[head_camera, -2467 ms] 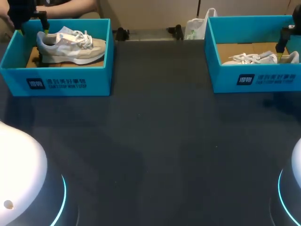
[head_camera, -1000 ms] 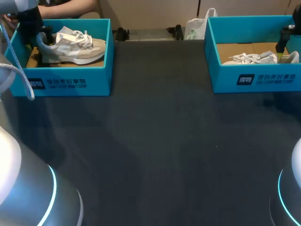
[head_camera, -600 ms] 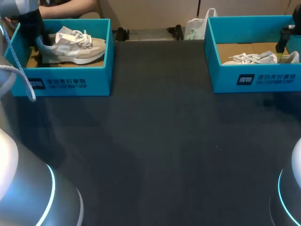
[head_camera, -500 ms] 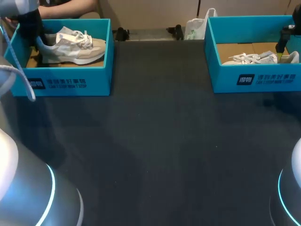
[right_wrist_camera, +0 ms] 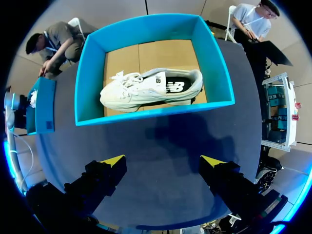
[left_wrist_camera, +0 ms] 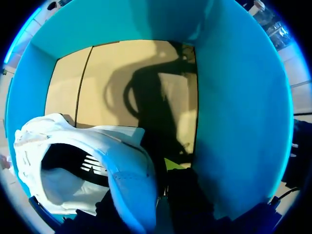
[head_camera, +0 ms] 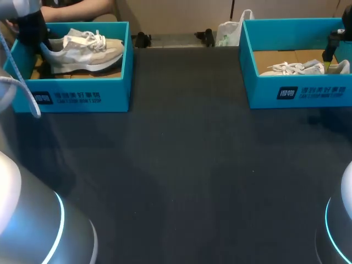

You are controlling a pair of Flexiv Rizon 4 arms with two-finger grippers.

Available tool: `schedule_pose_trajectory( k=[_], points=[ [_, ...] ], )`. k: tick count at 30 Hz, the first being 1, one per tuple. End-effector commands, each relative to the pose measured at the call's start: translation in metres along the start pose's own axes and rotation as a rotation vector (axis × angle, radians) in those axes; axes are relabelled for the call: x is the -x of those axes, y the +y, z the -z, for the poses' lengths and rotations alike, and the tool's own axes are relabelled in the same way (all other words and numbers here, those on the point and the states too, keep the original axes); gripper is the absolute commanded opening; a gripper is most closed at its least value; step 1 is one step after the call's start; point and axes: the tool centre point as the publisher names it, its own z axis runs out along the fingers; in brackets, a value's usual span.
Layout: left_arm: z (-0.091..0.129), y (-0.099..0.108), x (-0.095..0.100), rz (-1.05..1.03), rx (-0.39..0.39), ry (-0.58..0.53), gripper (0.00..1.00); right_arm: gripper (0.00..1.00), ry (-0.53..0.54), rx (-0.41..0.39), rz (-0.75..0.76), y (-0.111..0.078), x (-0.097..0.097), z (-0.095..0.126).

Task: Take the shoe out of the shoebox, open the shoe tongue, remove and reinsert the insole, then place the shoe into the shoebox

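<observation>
Two shoeboxes (head_camera: pixel 82 99) each wall in a shoe (head_camera: pixel 82 50).

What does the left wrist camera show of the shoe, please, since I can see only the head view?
Observer: The left shoe has its opening turned to that camera, with a dark insole lying inside.
Operator: And is the right gripper open?
Observer: Yes. The right gripper is open above the table, with nothing between its fingers.
Operator: What about the other shoe?
Observer: The right shoe lies across its box, and its inside is dark.
</observation>
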Motion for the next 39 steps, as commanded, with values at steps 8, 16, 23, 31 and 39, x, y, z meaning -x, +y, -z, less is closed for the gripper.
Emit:
schedule_pose_trajectory(
  k=[8,16,23,31,39],
  points=[
    [0.063,-0.004,-0.006,0.006,0.036,-0.038,0.00,1.00,0.000,0.002,0.000,-0.001,0.000,0.000],
    [0.121,-0.021,0.002,0.017,0.117,-0.022,0.00,1.00,0.000,0.002,0.000,-0.001,0.000,0.000],
    [0.168,-0.049,0.008,0.044,0.149,-0.001,0.00,1.00,0.000,0.002,0.000,-0.001,0.000,0.000],
    [0.218,-0.107,0.022,0.063,0.191,0.022,0.00,1.00,0.000,0.002,0.000,-0.001,0.000,0.000],
    [0.232,-0.125,0.026,0.085,0.237,0.021,0.00,1.00,0.000,0.002,0.000,-0.001,0.000,0.000]
  ],
)
